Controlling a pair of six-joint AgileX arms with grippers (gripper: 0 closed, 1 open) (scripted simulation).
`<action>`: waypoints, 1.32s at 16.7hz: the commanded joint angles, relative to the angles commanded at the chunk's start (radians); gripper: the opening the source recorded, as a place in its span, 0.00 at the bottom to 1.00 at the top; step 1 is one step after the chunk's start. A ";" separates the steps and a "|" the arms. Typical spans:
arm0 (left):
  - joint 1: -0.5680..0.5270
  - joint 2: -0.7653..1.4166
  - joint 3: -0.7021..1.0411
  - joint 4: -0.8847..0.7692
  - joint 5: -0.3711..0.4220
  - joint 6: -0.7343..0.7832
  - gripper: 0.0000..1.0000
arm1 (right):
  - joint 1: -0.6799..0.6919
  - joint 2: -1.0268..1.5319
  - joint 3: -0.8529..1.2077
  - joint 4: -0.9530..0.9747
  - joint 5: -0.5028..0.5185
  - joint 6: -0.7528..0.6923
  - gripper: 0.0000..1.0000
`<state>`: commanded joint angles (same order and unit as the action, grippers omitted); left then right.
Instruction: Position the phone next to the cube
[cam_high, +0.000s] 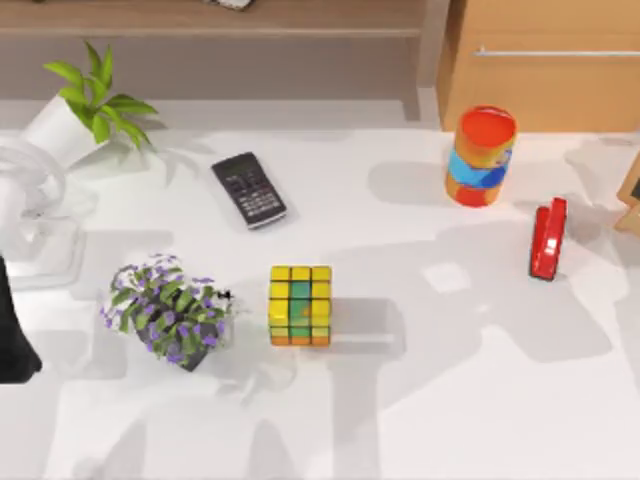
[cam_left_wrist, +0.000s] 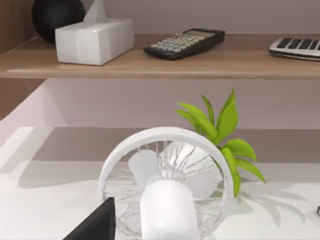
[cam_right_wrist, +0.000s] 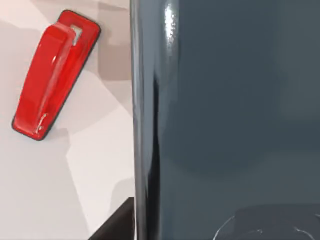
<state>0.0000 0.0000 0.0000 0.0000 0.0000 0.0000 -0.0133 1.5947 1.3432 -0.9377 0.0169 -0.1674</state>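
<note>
1. Close before the right wrist camera stands the flat glossy dark blue-grey slab phone, above the white worktop and near the red stapler; it seems carried by the right arm, but I cannot tell how its fingers stand.
2. On the worktop, the yellow, green and orange puzzle cube rests beside the purple-flowered pot plant.
3. I judge the phone stiff, light, slippery and easy to scratch; hold it across the long edges, near the middle.
4. The left arm is parked at the left side, facing the white round fan; its fingers I cannot tell.
</note>
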 joint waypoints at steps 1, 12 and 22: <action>0.000 0.000 0.000 0.000 0.000 0.000 1.00 | 0.047 0.029 0.025 -0.013 0.000 0.064 0.00; 0.000 0.000 0.000 0.000 0.000 0.000 1.00 | 0.492 0.370 0.200 -0.130 -0.007 0.641 0.00; 0.000 0.000 0.000 0.000 0.000 0.000 1.00 | 0.571 0.442 0.220 -0.149 -0.011 0.747 0.00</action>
<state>0.0000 0.0000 0.0000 0.0000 0.0000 0.0000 0.5575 2.0365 1.5635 -1.0869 0.0063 0.5800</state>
